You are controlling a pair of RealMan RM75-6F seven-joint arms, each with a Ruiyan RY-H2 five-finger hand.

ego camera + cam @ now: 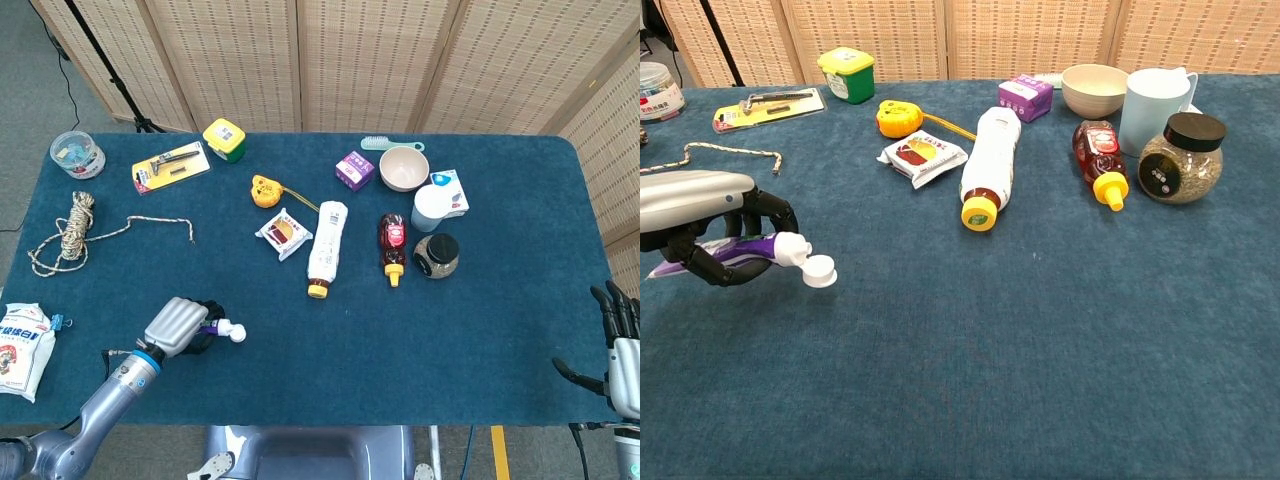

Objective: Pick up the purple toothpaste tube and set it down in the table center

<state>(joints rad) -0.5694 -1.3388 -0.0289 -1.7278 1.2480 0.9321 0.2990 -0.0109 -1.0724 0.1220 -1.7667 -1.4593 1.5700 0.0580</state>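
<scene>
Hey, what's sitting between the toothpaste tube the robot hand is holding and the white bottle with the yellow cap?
Nothing. In the chest view, only bare blue tabletop separates the purple toothpaste tube, held by the left robot hand, from the white bottle.

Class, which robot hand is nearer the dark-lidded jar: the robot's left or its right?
Right. The right robot hand hangs off the table's right edge, nearer the jar; the left robot hand grips the purple toothpaste tube far across the table.
</scene>
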